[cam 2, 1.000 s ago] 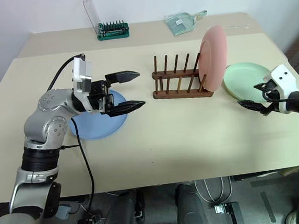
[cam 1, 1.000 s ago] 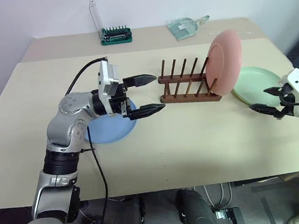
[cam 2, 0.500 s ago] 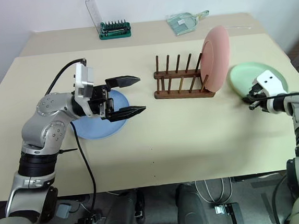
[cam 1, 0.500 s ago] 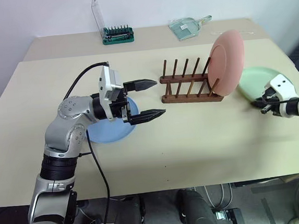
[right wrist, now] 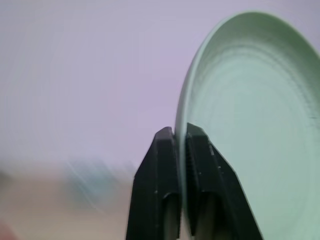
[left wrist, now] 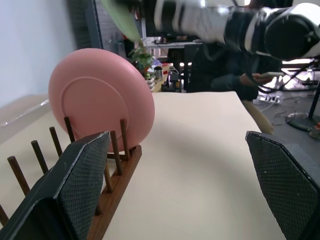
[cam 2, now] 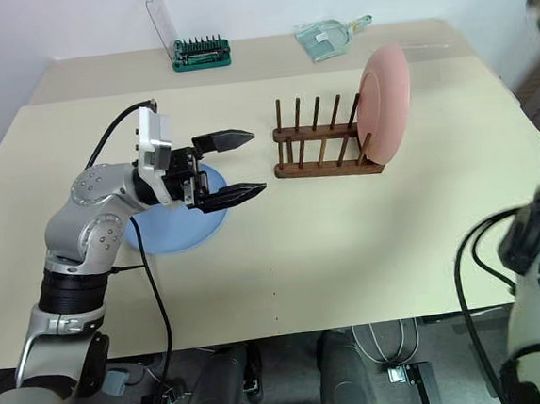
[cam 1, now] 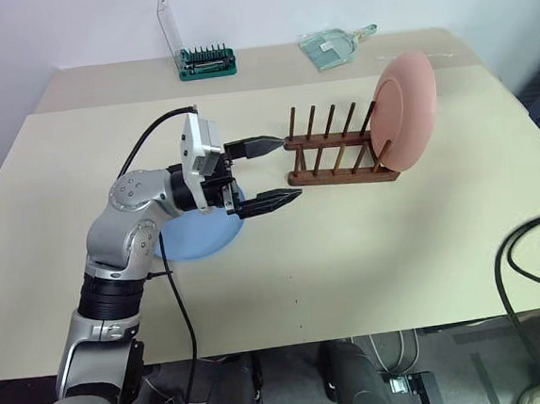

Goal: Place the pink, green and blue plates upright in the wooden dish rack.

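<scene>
Lifted off the counter (cam 1: pixel 368 241) since a second ago, the green plate (right wrist: pixel 250 125) sits pinched by its rim in the right pincer (right wrist: pixel 180 137). Left to right: blue plate (cam 1: pixel 197 235) flat under the spread left pincer (cam 1: pixel 269 172), wooden dish rack (cam 1: pixel 339 149) at its 3 o'clock, pink plate (cam 1: pixel 406 110) upright in the rack's right end.

Your pink plate (cam 1: pixel 408 110) stands upright at the right end of the dark wooden dish rack (cam 1: pixel 339 148). The blue plate (cam 1: pixel 197 235) lies flat on the worktop (cam 1: pixel 369 250); the green plate (right wrist: pixel 255 130) is pinched by its rim.
</scene>
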